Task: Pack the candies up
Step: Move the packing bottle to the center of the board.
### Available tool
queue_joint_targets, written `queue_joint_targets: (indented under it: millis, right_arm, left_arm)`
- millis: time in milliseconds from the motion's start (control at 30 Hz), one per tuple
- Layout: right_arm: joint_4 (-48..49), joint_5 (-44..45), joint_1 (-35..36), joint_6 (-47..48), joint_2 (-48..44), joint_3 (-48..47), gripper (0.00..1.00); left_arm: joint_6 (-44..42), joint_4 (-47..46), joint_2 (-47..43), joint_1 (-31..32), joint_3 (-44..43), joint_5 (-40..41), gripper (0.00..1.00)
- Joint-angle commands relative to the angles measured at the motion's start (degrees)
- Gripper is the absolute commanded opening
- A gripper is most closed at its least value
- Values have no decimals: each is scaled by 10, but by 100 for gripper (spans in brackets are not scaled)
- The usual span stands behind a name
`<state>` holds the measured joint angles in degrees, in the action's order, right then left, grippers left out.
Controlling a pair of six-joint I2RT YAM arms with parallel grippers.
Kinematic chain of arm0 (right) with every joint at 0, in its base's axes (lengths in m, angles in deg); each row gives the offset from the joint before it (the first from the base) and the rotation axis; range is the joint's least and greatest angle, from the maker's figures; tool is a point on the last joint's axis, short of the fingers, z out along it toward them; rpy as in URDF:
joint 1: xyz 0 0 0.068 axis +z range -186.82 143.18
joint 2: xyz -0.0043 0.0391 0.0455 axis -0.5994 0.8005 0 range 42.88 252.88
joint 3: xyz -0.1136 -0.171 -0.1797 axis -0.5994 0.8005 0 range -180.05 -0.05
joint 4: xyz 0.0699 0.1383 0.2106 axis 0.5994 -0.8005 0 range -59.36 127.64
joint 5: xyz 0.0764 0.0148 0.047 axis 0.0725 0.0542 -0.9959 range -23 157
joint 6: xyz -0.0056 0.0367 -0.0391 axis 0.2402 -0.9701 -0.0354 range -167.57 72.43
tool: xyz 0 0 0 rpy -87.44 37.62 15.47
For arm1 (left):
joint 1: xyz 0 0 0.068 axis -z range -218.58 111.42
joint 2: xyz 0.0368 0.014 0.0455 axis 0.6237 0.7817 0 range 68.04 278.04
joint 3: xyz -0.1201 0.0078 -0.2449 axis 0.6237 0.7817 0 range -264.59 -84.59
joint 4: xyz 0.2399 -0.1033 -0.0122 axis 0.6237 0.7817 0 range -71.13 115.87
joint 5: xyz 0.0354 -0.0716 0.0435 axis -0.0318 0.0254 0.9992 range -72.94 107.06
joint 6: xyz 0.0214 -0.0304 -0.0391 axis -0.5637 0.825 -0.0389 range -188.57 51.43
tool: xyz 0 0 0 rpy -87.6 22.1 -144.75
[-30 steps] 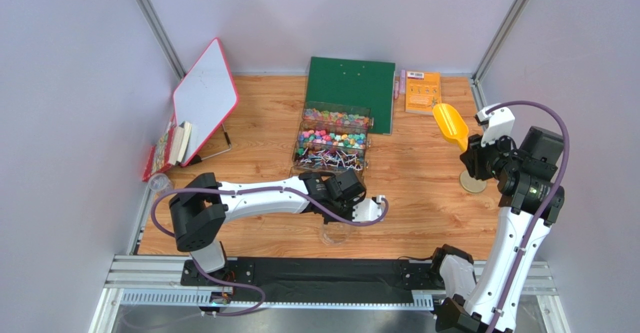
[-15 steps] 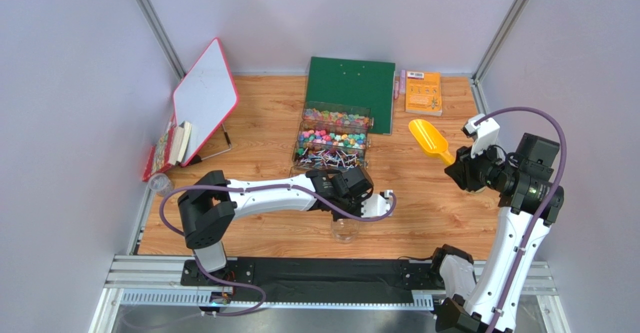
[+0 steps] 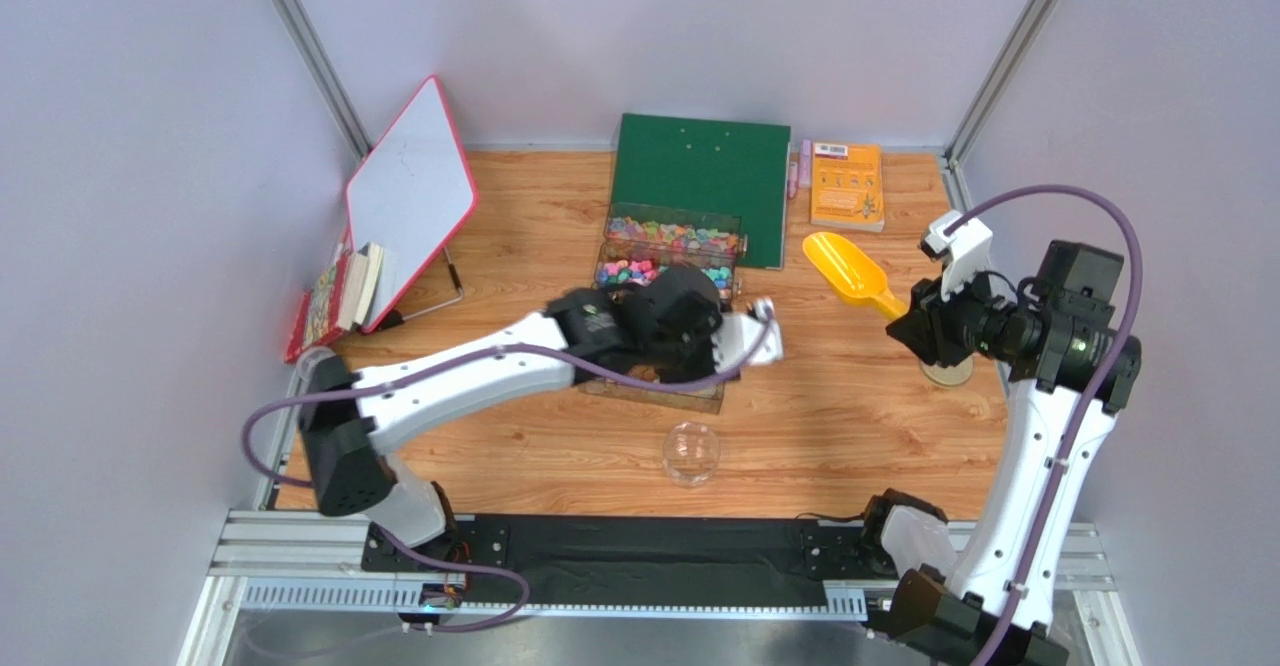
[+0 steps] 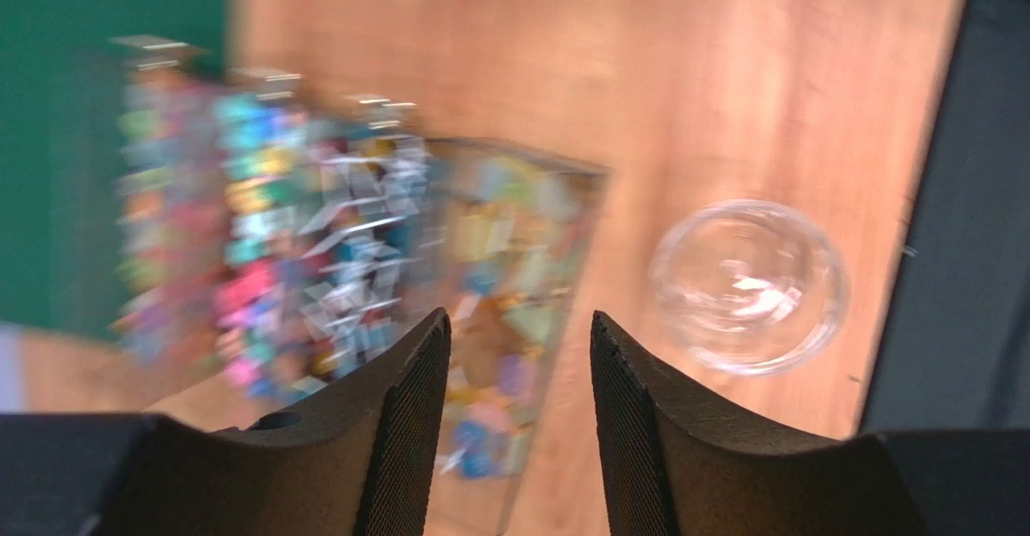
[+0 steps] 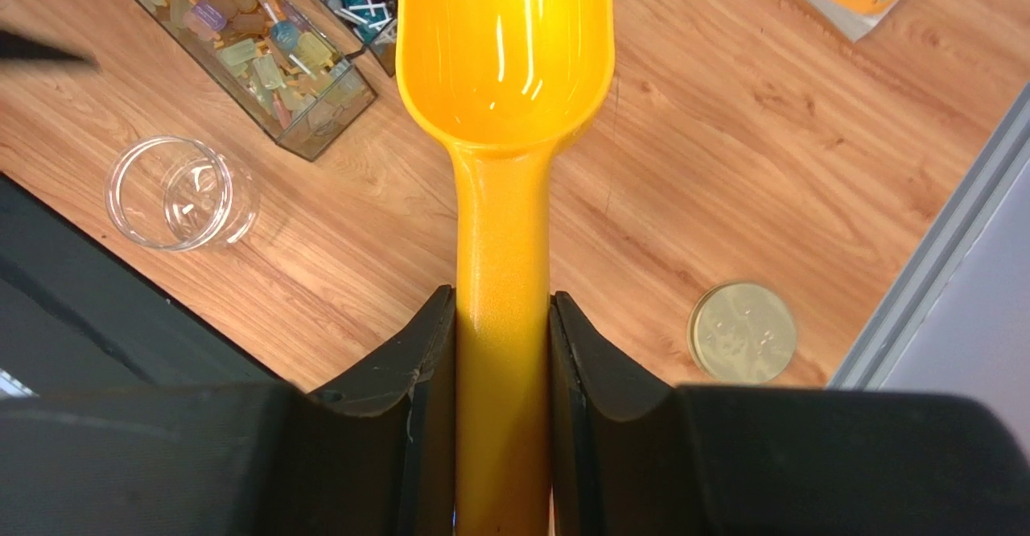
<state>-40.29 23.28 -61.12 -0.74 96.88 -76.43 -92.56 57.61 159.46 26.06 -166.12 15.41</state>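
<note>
Nearest the arm bases, a clear jar [image 3: 691, 452] stands upright on the table [image 3: 842, 411], nothing in it. Just beyond, the left gripper [image 4: 518, 345] hovers over the near end of the clear divided box [image 5: 324, 120] — jaws apart, nothing between them. Further right, the right gripper [image 5: 502, 319] is clamped on the yellow scoop [image 5: 505, 41] by its handle, bowl bare. The candies [image 3: 669, 231] lie in the box's compartments, before a green board [image 3: 703, 186].

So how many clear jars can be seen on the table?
1. The jar stands near the front edge, in front of the candy box. The left arm may hide another.
</note>
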Motion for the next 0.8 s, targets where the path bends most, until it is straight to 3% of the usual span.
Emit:
queue_joint_targets:
  millis: [0,100,300,533,667,767]
  right_arm:
    - [-56,-8,51,54,77,-91,0]
    - [-93,67,148,72,144,-139,0]
    - [-127,197,371,37,217,-151,0]
    - [-178,284,466,11,319,-192,0]
    - [-178,347,495,1,358,-224,0]
    - [-178,398,530,19,357,-186,0]
  left_arm:
    - [28,9,-119,-139,-13,29,53]
    - [70,-17,-175,-234,47,2,53]
    - [54,-11,-195,-274,128,8,53]
    - [112,67,-100,-340,98,-83,49]
    - [112,46,-73,-350,119,-76,49]
    - [112,25,-64,-353,143,-76,48]
